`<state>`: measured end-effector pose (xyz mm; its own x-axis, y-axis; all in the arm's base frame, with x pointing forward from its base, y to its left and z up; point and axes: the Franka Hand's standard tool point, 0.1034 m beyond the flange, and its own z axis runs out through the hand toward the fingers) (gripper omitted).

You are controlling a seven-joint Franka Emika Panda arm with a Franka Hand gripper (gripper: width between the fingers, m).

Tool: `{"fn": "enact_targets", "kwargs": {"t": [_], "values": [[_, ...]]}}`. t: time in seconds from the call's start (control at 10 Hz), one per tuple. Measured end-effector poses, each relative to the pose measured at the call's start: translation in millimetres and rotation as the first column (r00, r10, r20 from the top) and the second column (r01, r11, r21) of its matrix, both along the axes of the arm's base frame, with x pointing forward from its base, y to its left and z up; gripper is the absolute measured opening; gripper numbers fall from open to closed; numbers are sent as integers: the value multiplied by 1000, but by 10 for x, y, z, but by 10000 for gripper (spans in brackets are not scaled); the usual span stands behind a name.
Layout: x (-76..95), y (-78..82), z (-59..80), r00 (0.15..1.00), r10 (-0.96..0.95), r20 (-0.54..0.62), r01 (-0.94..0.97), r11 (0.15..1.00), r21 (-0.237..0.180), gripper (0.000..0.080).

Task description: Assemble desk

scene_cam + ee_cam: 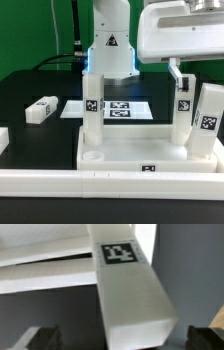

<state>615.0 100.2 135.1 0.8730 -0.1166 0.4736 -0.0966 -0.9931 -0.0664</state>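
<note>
Between the spread fingertips point(45, 336) of the pincer point(125, 336) runs a white square leg block point(135, 297) with a black-and-white tag on its face. Dark gaps show on both sides, so the pincer is released, straddling the block without touching it. In the exterior view the pincer point(180, 82) hangs over the tilted leg block point(184, 118) at the right end of the rimmed white tabletop point(110, 165). Just beside it, further to the exterior view's left, a second leg point(208, 112) stands upright. A third leg point(93, 112) stands upright at the tabletop's left end. The tabletop lies at the front of the black table point(30, 90). Behind it the marker board point(125, 108) lies flat. A fourth leg point(42, 108) lies on its side, well apart to the exterior view's left.
</note>
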Motion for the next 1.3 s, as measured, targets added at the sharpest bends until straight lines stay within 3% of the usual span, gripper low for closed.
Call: {"fn": "enact_targets", "kwargs": {"t": [0.3,0.6,0.9,1.0,1.3], "values": [[11,7,67,1000,0,0,0,1000,7,649],[54,16,343,999,-3,-34,5,999,46,649],[34,20,304,998,-2,-65,5,999,50,649],[-24,45,202,988,4,-155,6,998,58,649],[15,16,100,935,20,-354,4,998,69,649]]}}
